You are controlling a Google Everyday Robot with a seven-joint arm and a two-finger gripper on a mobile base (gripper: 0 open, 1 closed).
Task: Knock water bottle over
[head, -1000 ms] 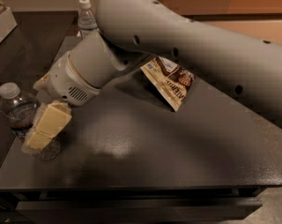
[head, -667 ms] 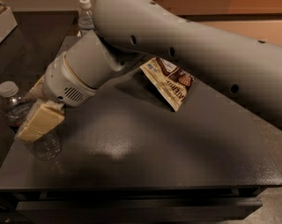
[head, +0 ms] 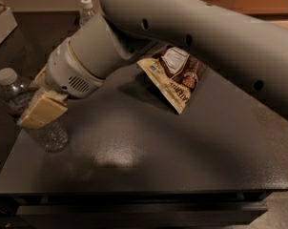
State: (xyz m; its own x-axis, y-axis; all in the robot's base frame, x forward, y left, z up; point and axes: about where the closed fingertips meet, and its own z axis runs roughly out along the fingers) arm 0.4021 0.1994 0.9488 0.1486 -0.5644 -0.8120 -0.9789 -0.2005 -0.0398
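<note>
Upward is where the pincer (head: 39, 111) has moved since a second ago, and it now lies across the middle of the clear crinkly plastic water bottle with the white cap and dark, red-striped label band (head: 14, 95). The bottle has not gone down yet.

It is held between the pincer's fingers. Its cap leans away to the left and its base is just off the dark grey table (head: 158, 156), below the pincer. I cannot tell whether the pincer is wide or narrow.

The bottle looks light, thin-walled and springy, and its tall shape should tip easily. It is already grasped and is being lifted.

Further back and to the pincer's right stands a slimmer pale-labelled bottle (head: 87, 11). Well to the right lies a brown and cream snack bag (head: 175, 78).
</note>
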